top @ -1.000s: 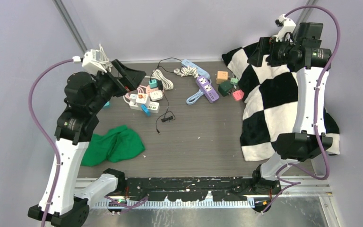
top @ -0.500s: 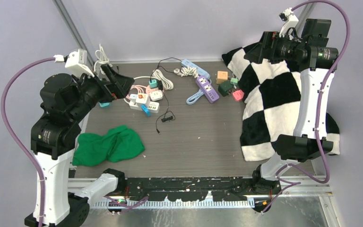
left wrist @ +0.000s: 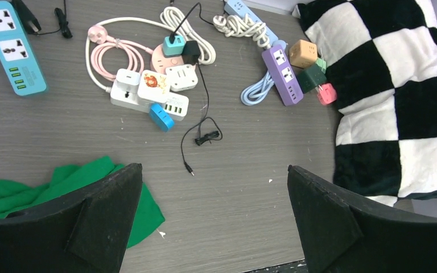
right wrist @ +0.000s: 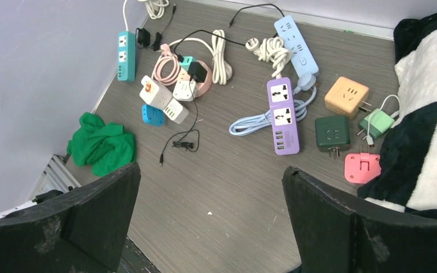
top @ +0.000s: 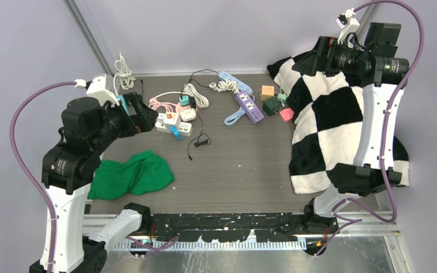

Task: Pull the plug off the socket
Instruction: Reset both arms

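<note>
Left arm is pulling back toward the near side since the earlier frame, and the right wrist is sitting slightly higher over the checkered blanket (top: 341, 114). The left gripper (left wrist: 211, 170) and right gripper (right wrist: 209, 172) are both standing fully spread, gripping nothing. Plugs (left wrist: 173, 45) are still sitting seated in the pink round socket (left wrist: 160, 58) and the white socket strip (left wrist: 126, 99) at the table's (top: 244, 170) far left (target plug: cannot tell), so I judge approach, grip and pull are all remaining.
</note>
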You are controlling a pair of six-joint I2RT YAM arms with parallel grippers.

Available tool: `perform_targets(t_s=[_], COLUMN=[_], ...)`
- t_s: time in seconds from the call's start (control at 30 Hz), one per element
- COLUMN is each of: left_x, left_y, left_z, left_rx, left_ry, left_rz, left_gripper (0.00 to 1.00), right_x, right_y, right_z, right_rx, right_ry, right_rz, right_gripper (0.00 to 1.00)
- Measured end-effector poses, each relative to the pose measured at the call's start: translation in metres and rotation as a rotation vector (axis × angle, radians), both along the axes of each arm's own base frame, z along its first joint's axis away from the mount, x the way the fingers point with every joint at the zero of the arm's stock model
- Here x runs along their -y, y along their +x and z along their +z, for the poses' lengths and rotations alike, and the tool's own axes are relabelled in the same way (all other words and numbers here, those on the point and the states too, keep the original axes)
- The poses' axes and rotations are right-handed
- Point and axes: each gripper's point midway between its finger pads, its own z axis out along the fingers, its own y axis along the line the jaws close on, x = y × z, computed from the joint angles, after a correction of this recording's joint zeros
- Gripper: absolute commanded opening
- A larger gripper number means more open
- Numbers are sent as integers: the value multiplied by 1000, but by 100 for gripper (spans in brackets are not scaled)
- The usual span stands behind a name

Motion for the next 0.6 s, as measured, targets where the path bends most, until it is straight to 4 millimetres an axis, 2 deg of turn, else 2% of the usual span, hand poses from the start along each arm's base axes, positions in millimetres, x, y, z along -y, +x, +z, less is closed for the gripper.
perform_targets(t_s=[0.27,0.6], left_x=[-5,-6], left_y=[-6,-5], left_z=[-14,-21], left_rx=[-17,-28], left_ry=[10,13], left_rz=[21,23], left_gripper=[100,100], right_x=[-1,-2], right_y=[-1,1], right_z=[-1,-5], right_rx=[-11,-28], right_ry=[20,36], right_rz=[9,13], right_gripper=[100,100])
